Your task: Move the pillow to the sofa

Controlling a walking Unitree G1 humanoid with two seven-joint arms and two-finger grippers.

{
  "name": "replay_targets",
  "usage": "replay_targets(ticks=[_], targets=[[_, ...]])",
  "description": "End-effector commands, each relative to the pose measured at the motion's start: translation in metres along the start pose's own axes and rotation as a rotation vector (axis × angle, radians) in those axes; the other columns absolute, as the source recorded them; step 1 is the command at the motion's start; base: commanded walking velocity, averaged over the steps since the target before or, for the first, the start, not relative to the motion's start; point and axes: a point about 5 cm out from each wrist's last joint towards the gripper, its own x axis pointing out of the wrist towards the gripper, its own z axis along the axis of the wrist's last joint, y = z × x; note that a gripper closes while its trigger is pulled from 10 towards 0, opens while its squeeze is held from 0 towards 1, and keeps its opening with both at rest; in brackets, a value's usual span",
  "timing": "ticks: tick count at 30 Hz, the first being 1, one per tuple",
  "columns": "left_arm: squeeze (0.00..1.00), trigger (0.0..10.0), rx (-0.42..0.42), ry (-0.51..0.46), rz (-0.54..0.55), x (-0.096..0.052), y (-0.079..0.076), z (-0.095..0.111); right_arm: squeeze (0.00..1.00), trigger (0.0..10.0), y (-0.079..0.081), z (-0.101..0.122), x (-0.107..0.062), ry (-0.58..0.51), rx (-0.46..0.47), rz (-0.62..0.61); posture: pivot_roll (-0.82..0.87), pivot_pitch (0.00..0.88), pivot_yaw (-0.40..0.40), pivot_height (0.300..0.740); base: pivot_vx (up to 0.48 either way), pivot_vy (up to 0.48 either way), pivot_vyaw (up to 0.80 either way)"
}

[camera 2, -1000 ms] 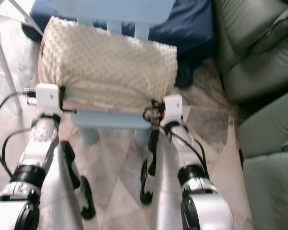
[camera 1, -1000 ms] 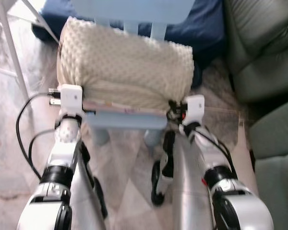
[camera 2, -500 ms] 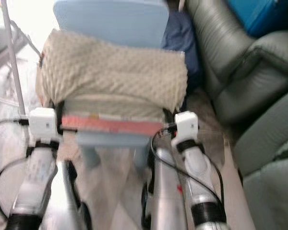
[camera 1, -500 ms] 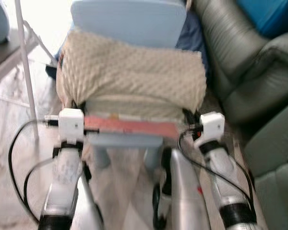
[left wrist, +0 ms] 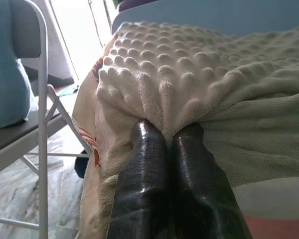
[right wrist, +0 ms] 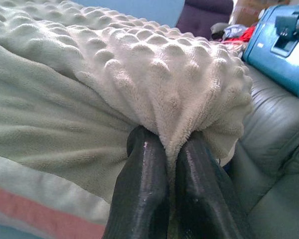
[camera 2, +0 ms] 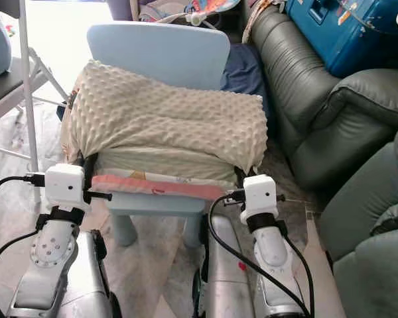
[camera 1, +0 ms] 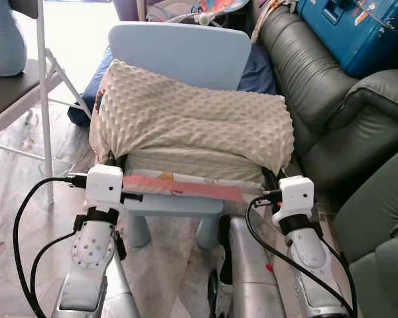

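A cream, bubble-textured pillow (camera 1: 192,122) is held up above the seat of a small light-blue chair (camera 1: 179,46) straight ahead. Its pink-striped lower edge (camera 1: 186,187) shows just above the seat's front. My left gripper (left wrist: 168,137) is shut on a fold of the pillow's left end, and my right gripper (right wrist: 172,144) is shut on a fold of its right end. In the head views both sets of fingertips are buried under the pillow's corners. The dark grey-green leather sofa (camera 1: 345,112) stands to the right of the chair.
A grey folding chair (camera 1: 20,86) with a pale blue cushion stands at the left. A dark blue cushion (camera 1: 255,69) lies behind the small chair. A blue case (camera 1: 358,33) rests on the sofa. Marble floor shows between the chair and me.
The camera has tilted up, so the sofa and chair back show more. The pillow's pink-striped edge has come into sight above the seat front. Both grippers keep their hold.
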Motion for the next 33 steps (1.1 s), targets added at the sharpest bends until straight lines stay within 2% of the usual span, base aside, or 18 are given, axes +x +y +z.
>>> replay_targets(ticks=[1,6,9,14,22,30,33], targets=[[0.00,10.0,0.027,-0.008,0.045,0.001,0.010,0.004,0.00,10.0,-0.016,0.003,-0.003,0.002,0.013,-0.065,0.02,0.024,-0.068,0.492,0.000,0.000,0.00],[0.00,10.0,0.100,0.009,0.076,0.009,0.010,0.001,0.00,10.0,-0.017,0.010,0.005,-0.022,0.059,-0.054,0.01,0.019,-0.069,0.512,0.000,0.000,0.00],[0.00,10.0,0.078,0.011,0.088,0.017,0.011,0.001,0.00,10.0,-0.014,0.013,0.008,-0.026,0.058,-0.041,0.01,0.018,-0.073,0.532,0.000,0.000,0.00],[0.00,10.0,0.062,0.013,0.075,0.020,0.008,0.001,0.00,10.0,-0.011,0.020,0.012,-0.044,0.071,-0.025,0.00,0.021,-0.063,0.561,0.000,0.000,0.00],[0.00,10.0,0.063,0.001,0.064,0.027,0.001,0.003,0.00,10.0,-0.015,0.023,0.016,-0.048,0.067,-0.027,-0.01,0.017,-0.060,0.605,0.000,0.000,0.00],[0.00,10.0,0.042,0.038,0.054,0.025,-0.005,-0.002,0.00,10.0,-0.017,0.026,0.019,-0.055,0.058,-0.034,-0.02,0.033,-0.053,0.644,0.000,0.000,0.00],[0.00,10.0,0.007,0.062,0.052,0.025,-0.007,-0.004,0.00,10.0,-0.016,0.025,0.019,-0.053,0.057,-0.034,-0.02,0.037,-0.052,0.664,0.000,0.000,0.00]])
